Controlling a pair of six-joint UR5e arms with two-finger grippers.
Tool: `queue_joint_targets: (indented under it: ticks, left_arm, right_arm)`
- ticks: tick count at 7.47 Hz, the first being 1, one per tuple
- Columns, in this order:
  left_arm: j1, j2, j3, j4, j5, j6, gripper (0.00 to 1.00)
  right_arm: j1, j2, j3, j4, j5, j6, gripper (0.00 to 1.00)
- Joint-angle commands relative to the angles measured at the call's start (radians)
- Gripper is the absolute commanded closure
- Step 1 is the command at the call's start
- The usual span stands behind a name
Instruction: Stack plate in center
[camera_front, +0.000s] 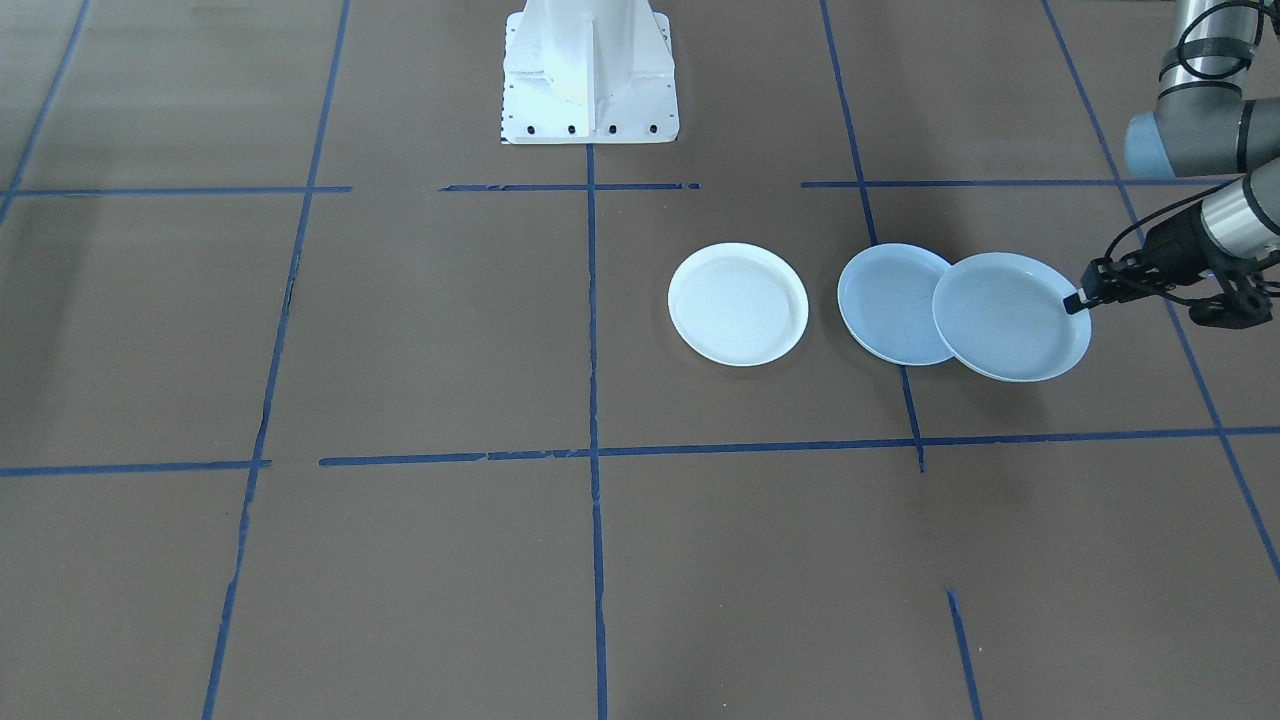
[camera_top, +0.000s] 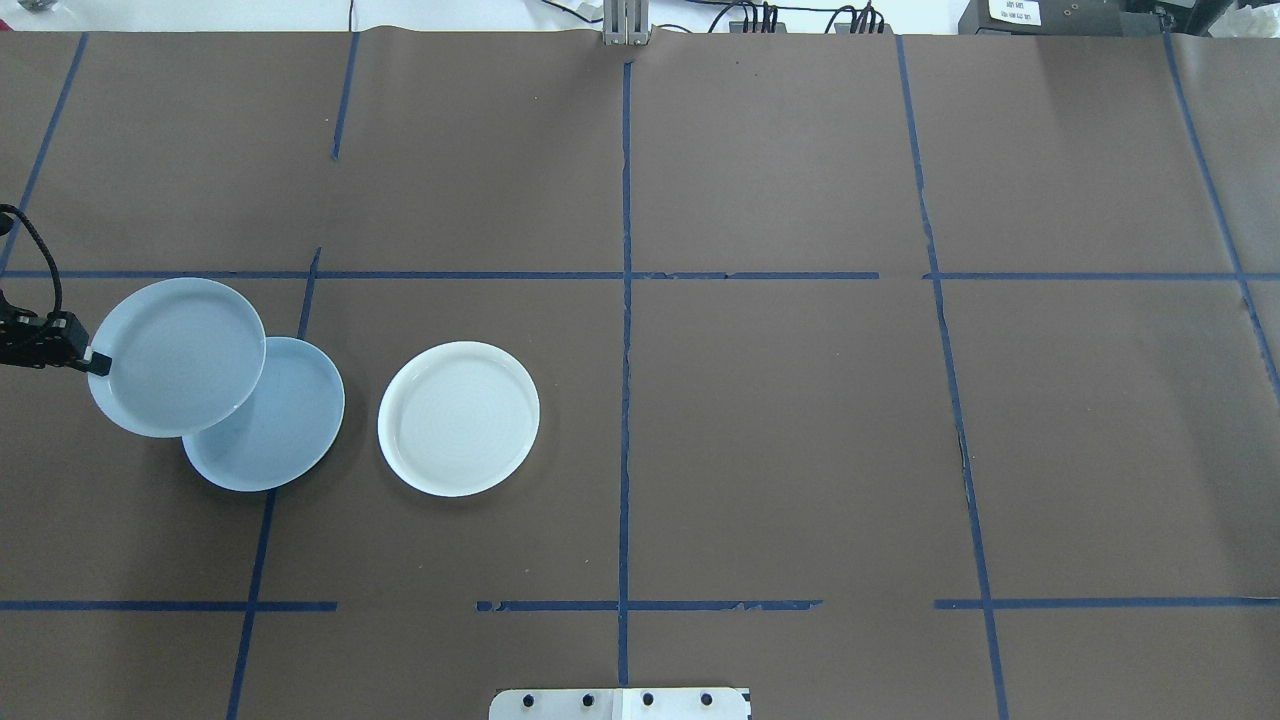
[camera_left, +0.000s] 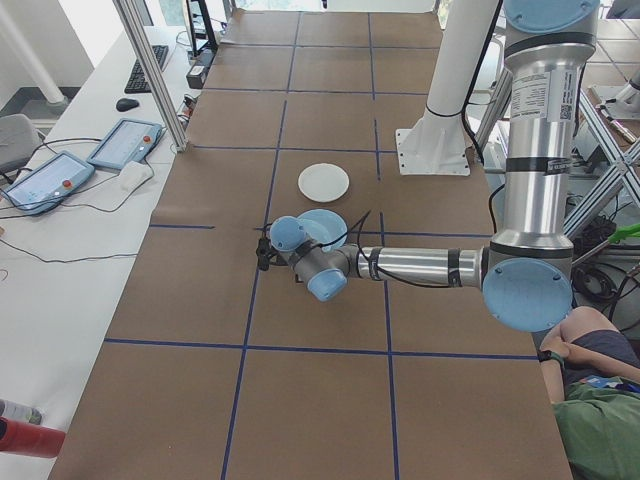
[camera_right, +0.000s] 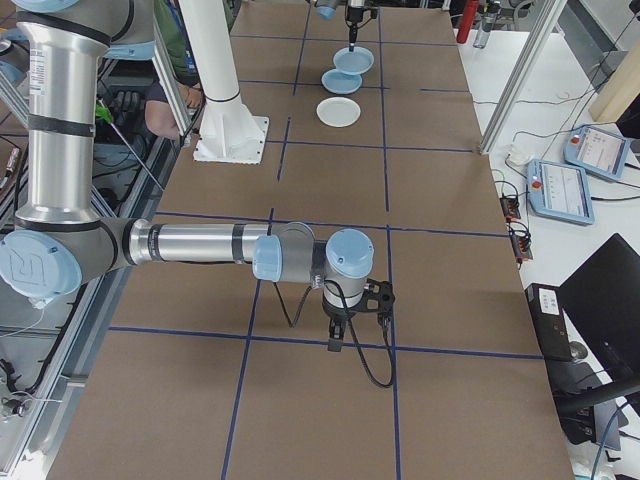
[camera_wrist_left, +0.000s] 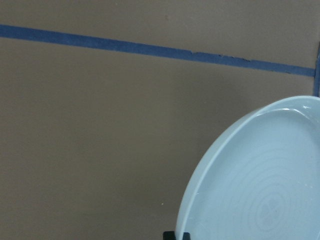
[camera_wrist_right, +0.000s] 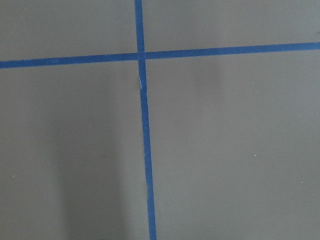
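The left gripper (camera_top: 97, 362) pinches the near rim of a ridged plate (camera_top: 176, 356), held tilted above the table (camera_top: 800, 450); just beyond it lies the pale blue plate (camera_top: 285, 425), partly overlapped; farther right sits the white plate (camera_top: 459, 418); the right gripper (camera_right: 338, 335) hangs well apart, its state unreadable.

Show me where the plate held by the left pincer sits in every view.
Front-facing: held plate, right, overlapping the blue plate.
Overhead: far left.
Left side: center, mostly hidden behind the wrist.
Right side: top.
Left wrist: lower right.
Right wrist: not in it.
Shared landmark: white plate beside the pair.
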Motion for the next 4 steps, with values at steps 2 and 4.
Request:
queue_joint_targets:
  ticks: [2, 4]
  left_arm:
    - [0.080, -0.003, -0.003, -0.079, 0.007, -0.119, 1.00]
    - [0.102, -0.023, -0.003, -0.079, 0.008, -0.149, 1.00]
  right_arm:
    - [0.000, 0.000, 0.000, 0.000, 0.000, 0.000, 0.00]
    - [0.000, 0.000, 0.000, 0.000, 0.000, 0.000, 0.00]
